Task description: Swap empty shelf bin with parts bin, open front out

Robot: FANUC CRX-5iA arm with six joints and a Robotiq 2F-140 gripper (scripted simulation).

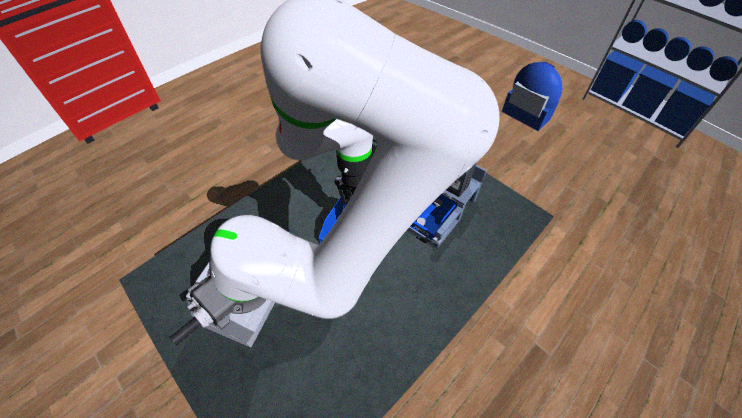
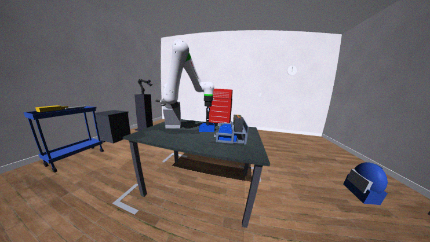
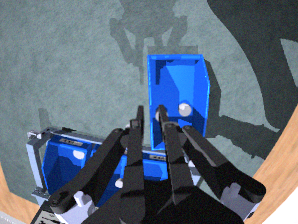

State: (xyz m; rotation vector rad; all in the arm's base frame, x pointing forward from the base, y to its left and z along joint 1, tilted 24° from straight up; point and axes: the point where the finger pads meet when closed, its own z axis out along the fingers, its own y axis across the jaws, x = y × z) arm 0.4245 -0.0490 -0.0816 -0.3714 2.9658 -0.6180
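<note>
Dark table (image 3: 67, 43) bears blue bin (image 3: 178, 90); no writing legible.

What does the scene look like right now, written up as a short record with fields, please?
Arm: reaching down over the table
Gripper: fingers narrowly apart, astride the near left wall of the blue bin; whether they grip it cannot be told
Blue bin: upright on the table, beside the shelf
Bin contents: two white parts visible, one partly behind a finger
Shelf: holds other blue bins
</note>
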